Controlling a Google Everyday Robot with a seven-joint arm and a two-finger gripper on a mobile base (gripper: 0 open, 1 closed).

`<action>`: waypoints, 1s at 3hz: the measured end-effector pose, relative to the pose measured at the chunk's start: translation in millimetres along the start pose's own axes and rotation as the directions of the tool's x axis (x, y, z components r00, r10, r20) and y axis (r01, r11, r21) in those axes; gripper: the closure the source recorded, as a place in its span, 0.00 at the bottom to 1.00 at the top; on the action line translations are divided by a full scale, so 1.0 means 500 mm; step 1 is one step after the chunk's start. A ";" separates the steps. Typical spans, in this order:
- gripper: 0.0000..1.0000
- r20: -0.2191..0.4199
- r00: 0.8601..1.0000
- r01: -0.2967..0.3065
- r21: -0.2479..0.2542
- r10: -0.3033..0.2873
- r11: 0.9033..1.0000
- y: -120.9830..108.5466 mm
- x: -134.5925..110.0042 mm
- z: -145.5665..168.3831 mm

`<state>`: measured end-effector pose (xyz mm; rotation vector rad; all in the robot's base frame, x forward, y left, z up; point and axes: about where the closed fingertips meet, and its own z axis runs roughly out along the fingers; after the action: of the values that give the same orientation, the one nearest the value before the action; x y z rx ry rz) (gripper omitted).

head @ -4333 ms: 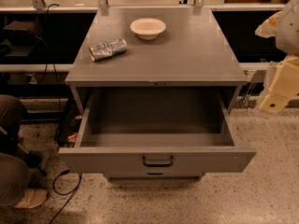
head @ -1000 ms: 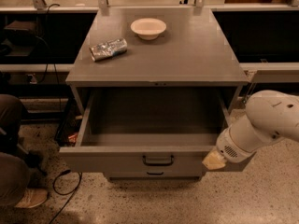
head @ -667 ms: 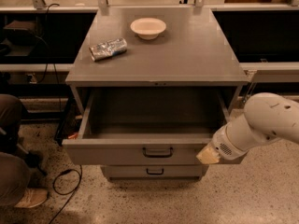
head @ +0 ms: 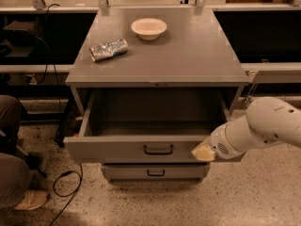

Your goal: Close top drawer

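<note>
Lower drawer point(head: 155, 172): appears shut, nearest the floor.
Tool point(head: 203, 152): at arm tip, against rt part of top drawer point(head: 113, 149) front, just beside handle point(head: 158, 149); spread or pressed together: cannot tell.
Top drawer: directly under the surface point(head: 188, 55), partly out, box interior exposed.
Progress: est. part-way; front not yet flush w/ cabinet.
Remaining: push in until front seats.
Surface items: crushed can point(head: 108, 49) nearer, bowl point(head: 148, 28) further back; neither obstructs.

The gripper point(head: 203, 152) sits lower right, arm point(head: 263, 126) angled leftward.
</note>
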<state>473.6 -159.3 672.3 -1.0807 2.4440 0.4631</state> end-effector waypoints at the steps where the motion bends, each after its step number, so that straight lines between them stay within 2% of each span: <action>1: 1.00 0.047 0.999 0.016 0.011 -0.017 1.000 -0.030 -0.030 0.029; 2: 1.00 0.050 0.999 0.017 0.012 -0.018 1.000 -0.031 -0.032 0.031; 3: 1.00 0.124 0.991 0.044 0.023 -0.046 0.999 -0.075 -0.097 0.085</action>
<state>541.9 -134.2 655.8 -1.0639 2.3064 0.4754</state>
